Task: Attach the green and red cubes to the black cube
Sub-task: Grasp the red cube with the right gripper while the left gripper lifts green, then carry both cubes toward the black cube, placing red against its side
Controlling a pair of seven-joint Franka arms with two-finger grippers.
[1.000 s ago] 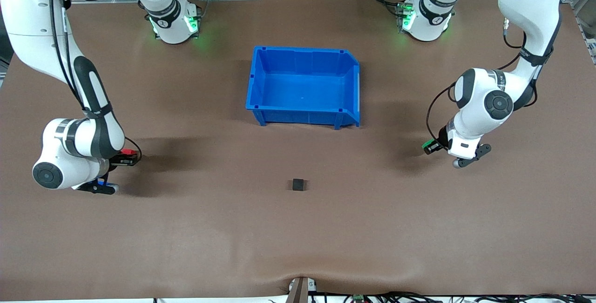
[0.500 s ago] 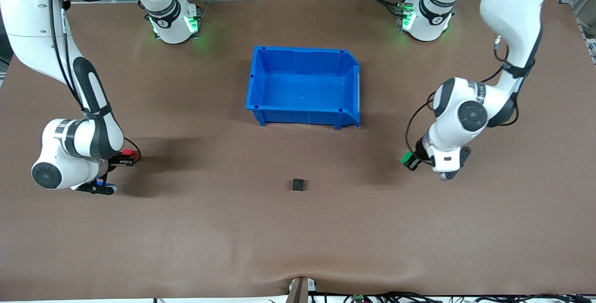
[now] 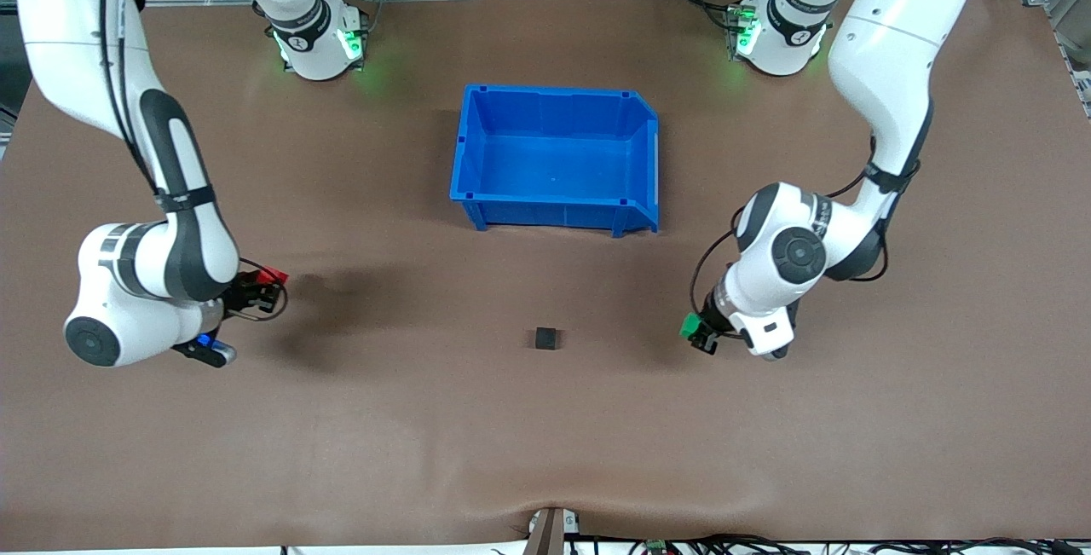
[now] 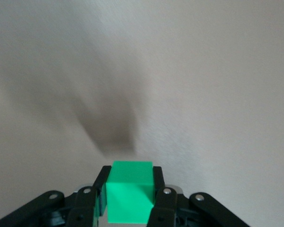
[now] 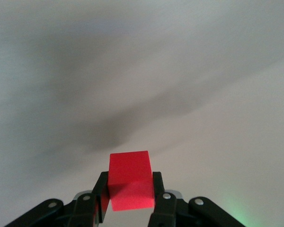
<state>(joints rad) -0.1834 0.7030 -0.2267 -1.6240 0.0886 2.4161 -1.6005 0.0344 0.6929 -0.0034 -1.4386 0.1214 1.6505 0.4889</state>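
1. Visibility: in the front view the left gripper [image 3: 701, 335] and right gripper [image 3: 256, 286] are mostly masked by their own wrist housings; only slivers of each cube show. In both wrist views the finger bases are cut off at the frame edge, and the black cube appears in neither.
2. Left arm: reaches from its base, elbow folded, wrist low over bare table toward the left arm's end. Jaws clamped on the green cube [image 4: 129, 191], gripped on two side faces.
3. Right arm: reaches down along the right arm's end of the table, wrist low. Jaws clamped on the red cube [image 5: 130, 179], same side-face grip.
4. Black cube [image 3: 546, 338]: sits alone on the brown table [image 3: 545, 436], between the two grippers, well apart from both; left gripper is closer to it.
5. Blue bin [image 3: 558, 156]: farther from the front camera than the black cube, clear of both arms. Nothing lies between either gripper and the black cube.
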